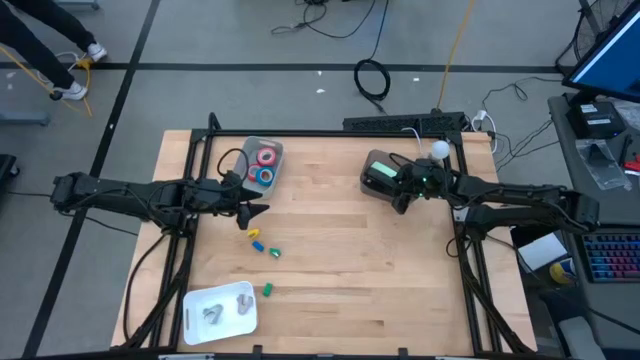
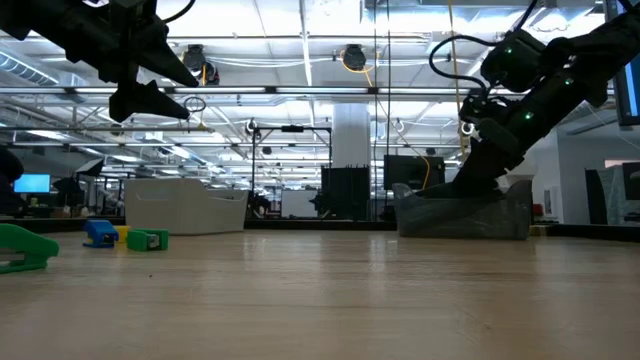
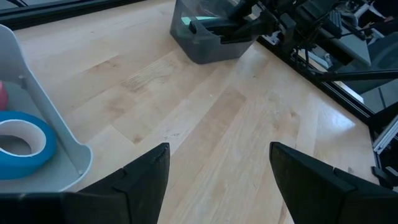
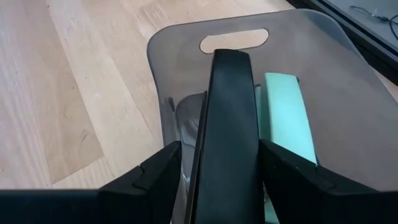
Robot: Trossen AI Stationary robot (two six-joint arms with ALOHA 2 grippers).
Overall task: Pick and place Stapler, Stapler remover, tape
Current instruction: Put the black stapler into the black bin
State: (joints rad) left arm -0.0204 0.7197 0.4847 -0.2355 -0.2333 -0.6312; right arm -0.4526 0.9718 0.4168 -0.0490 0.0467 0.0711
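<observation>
Pale wood planks make up the table [image 1: 340, 270], framed in black rails, with cables on the grey floor beyond it.

From above, a clear bin [image 1: 262, 164] sits near the far left corner with tape [image 1: 266, 167] inside: red rolls and one blue roll packed together, the exact count hard to read. The left wrist view adds detail the overhead lacks: 1 blue roll [image 3: 22, 147] with a pale centre lies flat against the bin's white wall [image 3: 46, 118], and a sliver of red shows beside it.

A grey bin [image 1: 377, 176] sits on the far right. Only the right wrist view looks into it: a black stapler [image 4: 227, 121] stands between the right gripper [image 4: 217, 171]'s fingers, which have not yet closed on it, and a mint-green object [image 4: 287, 118] lies just beside it in the same bin. The low view shows that arm reaching down into the grey bin [image 2: 465, 212].

A white tray [image 1: 221, 308] at the near left edge holds 2 small grey metal pieces, too small to identify. Loose yellow, blue and green bits [image 1: 262, 243] lie on the wood between the tray and the tape bin.

The left gripper [image 1: 256, 211] hangs above the table, just beside the tape bin toward the table's middle, its fingers spread wide with nothing between them. The low view shows it raised well off the wood [image 2: 150, 95].
</observation>
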